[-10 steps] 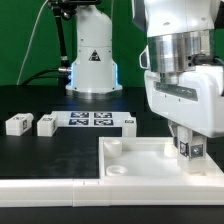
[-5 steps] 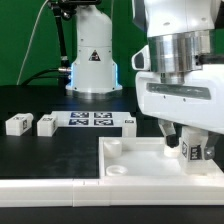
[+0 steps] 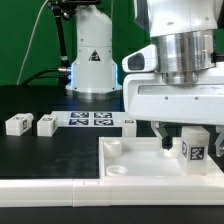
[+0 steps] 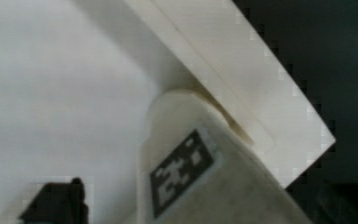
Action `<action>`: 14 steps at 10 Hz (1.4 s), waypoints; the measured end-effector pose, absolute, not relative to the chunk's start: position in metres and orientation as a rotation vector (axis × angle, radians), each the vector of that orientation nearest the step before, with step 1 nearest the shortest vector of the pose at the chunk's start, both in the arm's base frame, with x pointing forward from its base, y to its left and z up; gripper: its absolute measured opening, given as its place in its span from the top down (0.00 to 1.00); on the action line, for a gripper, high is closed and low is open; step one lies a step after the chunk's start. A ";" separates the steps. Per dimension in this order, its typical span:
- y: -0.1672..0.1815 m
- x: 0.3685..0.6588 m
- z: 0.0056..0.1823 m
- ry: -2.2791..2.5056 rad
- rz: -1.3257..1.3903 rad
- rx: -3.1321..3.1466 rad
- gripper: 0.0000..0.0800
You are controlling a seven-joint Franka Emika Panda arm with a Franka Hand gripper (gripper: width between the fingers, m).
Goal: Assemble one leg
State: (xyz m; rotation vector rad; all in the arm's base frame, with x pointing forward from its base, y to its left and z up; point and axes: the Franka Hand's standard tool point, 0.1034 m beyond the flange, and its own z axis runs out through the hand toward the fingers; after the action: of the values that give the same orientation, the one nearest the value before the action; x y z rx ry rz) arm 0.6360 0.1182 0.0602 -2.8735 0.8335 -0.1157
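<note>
One leg [image 3: 194, 152], a small white block with a black-and-white tag, stands upright in the near right corner of the large white square piece [image 3: 130, 162] on the exterior view's right. My gripper [image 3: 190, 146] hangs over it, open, with a dark finger [image 3: 166, 141] apart from the leg's side. In the wrist view the tagged leg [image 4: 190, 165] stands between the two dark fingertips [image 4: 55, 202], with a gap on each side, against the piece's raised wall [image 4: 229, 70].
Two more legs [image 3: 17, 124] [image 3: 45, 124] lie on the black table at the exterior view's left, and a third [image 3: 128, 122] by the marker board [image 3: 90, 119]. The arm's base [image 3: 92, 62] stands behind.
The jaws have spread apart and let go of the leg, which stays standing in the corner of the white piece.
</note>
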 end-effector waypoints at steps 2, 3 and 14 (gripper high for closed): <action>0.119 0.635 0.060 0.464 -0.129 -2.989 0.19; 0.118 0.637 0.061 0.255 -0.126 -3.029 0.19; 0.116 0.638 0.059 0.456 -0.128 -2.980 0.64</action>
State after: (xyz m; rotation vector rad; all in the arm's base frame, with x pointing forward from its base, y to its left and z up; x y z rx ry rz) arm 0.6381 0.1156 0.0595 -2.9801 0.4565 -0.1279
